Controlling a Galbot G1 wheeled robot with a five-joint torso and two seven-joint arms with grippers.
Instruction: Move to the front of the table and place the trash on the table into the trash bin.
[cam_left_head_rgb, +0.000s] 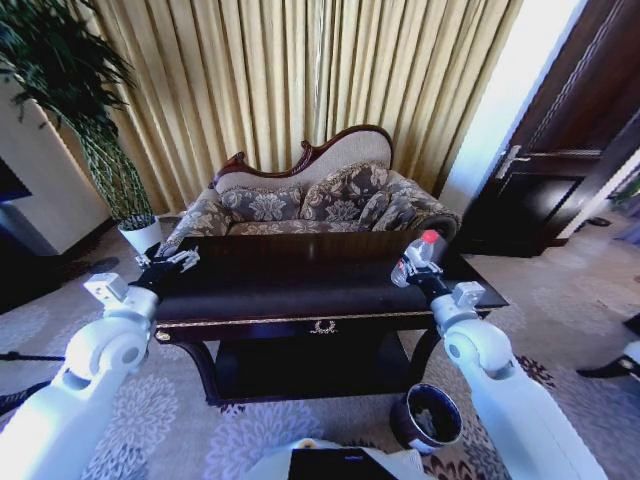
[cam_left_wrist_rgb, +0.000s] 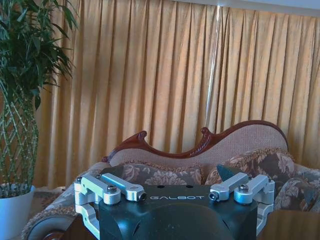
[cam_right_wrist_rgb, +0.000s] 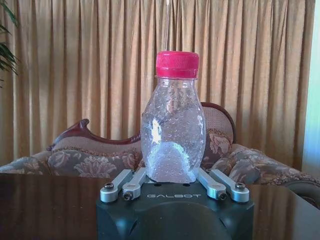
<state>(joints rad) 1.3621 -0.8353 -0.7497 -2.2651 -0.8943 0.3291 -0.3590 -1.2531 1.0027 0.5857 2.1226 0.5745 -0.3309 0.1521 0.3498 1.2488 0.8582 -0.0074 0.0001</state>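
The trash in view is a clear plastic bottle (cam_left_head_rgb: 414, 260) with a red cap, held at the right end of the dark glossy table (cam_left_head_rgb: 290, 292). My right gripper (cam_left_head_rgb: 424, 276) is shut on its lower part. In the right wrist view the bottle (cam_right_wrist_rgb: 172, 130) stands upright between the fingers (cam_right_wrist_rgb: 131, 184), with its base hidden behind the gripper (cam_right_wrist_rgb: 172, 186). My left gripper (cam_left_head_rgb: 176, 262) hovers at the table's left end, open and empty; the left wrist view shows its fingers (cam_left_wrist_rgb: 131, 191) spread apart. The round dark trash bin (cam_left_head_rgb: 427, 418) stands on the rug at the table's front right corner.
A patterned sofa (cam_left_head_rgb: 310, 200) stands close behind the table, with gold curtains (cam_left_head_rgb: 300, 70) beyond it. A tall plant in a white pot (cam_left_head_rgb: 140, 233) is at the back left. A dark door (cam_left_head_rgb: 560, 170) is at the right. Patterned rug covers the floor in front.
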